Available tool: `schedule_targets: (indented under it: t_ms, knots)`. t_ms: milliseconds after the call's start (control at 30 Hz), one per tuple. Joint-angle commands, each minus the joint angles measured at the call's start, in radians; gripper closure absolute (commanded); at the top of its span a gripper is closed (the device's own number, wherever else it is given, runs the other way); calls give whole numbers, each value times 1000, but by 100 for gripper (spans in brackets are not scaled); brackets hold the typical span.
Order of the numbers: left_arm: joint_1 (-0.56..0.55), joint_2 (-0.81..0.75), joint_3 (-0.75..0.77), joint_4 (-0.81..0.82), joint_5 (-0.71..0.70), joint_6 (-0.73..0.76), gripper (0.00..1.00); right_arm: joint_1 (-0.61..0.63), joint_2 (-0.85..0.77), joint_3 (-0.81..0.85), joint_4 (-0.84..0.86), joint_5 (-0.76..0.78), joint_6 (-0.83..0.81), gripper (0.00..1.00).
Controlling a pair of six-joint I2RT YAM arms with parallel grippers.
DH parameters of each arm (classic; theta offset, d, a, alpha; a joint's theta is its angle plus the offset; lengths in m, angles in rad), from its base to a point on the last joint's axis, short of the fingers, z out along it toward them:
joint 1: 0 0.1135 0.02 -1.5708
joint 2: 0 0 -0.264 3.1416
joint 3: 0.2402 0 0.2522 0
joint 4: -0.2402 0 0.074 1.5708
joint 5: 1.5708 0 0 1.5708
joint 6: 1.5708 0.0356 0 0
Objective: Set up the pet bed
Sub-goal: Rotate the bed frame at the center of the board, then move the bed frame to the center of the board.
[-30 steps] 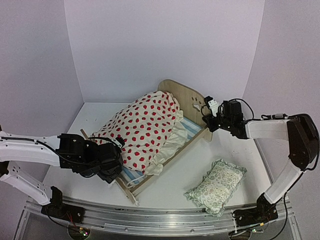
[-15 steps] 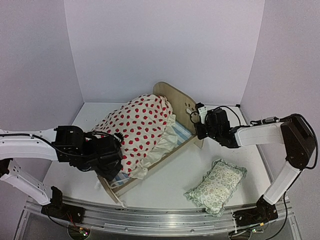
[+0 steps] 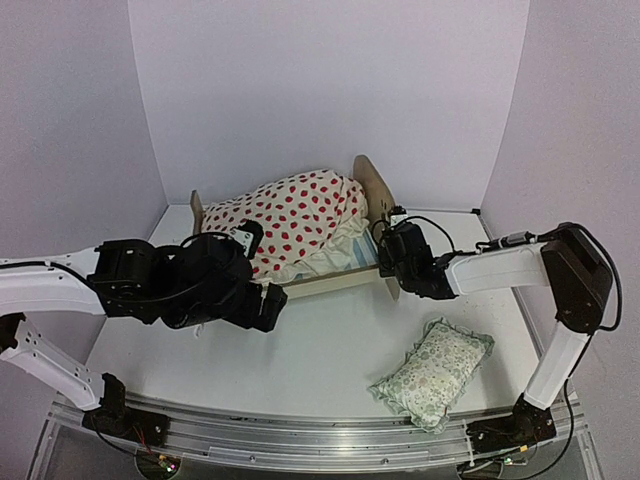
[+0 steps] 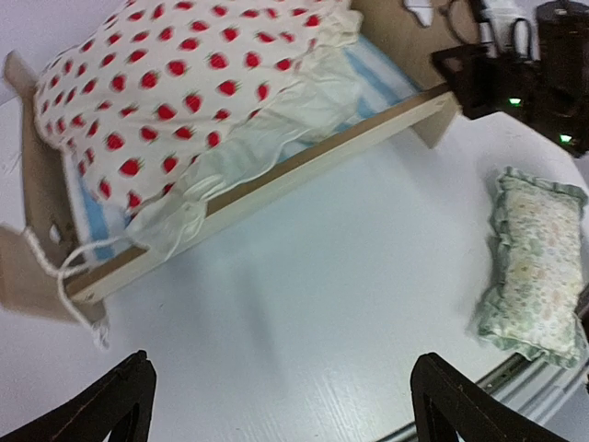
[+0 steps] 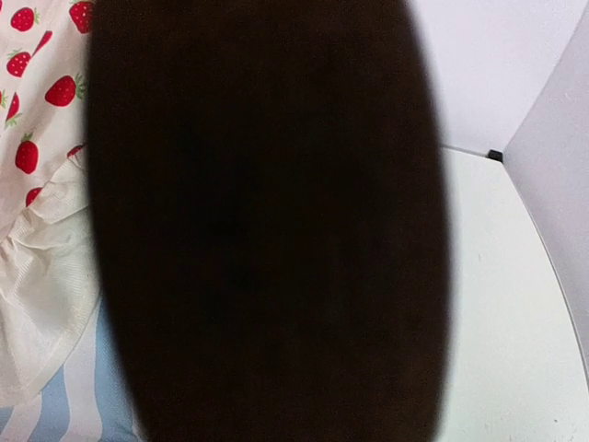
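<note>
Top view: pet bed (image 3: 330,281) sits at back centre of the white table (image 3: 330,350), long axis running left to right, arched light-wood headboard at right, low footboard at left. Red-dotted cushion (image 3: 295,212) is heaped on it, cream frill spilling over the near rail. Left arm reaches in from the left, bent low, its left gripper (image 3: 266,305) just in front of the rail's left half. Right arm folds back from its elbow, and the right gripper (image 3: 388,262) is at the headboard's near edge, jaws nearly closed and pinching the board. Green floral frilled pillow (image 3: 432,372) lies apart, front right. Left wrist view: plain flat wood rail of the pet bed (image 4: 304,168), blue-striped fabric beneath the cushion (image 4: 175,83), white cord (image 4: 69,267) looped at the footboard end; left gripper (image 4: 283,378) spread wide, holding nothing, over bare table. Pillow (image 4: 538,267) at right. Right wrist view: a dark shape (image 5: 267,221) blocks most of the lens; strawberry-print cushion (image 5: 37,92) and striped base of the pet bed (image 5: 55,410) show at left.
</note>
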Motion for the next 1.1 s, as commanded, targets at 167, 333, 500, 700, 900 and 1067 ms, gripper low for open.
schedule_targets:
  t_ms: [167, 333, 500, 700, 900, 1067]
  knots:
    - [2, -66, -159, 41, -156, -88, 6, -42, -122, -173, -456, 248, 118, 100]
    - [3, -78, -194, 107, -206, -43, 9, -42, -187, -222, -455, 209, 60, 100]
    - [107, -59, -215, 229, -150, 86, 9, -45, -221, -251, -434, 163, -42, 100]
    - [237, -34, -218, 427, -91, 269, 13, -64, -357, -371, -336, 97, -111, 100]
    - [445, 58, -204, 569, 47, 359, 15, -72, -408, -408, -330, 51, -129, 100]
    - [495, 124, -202, 592, 76, 379, 16, -73, -415, -418, -337, 157, -148, 98]
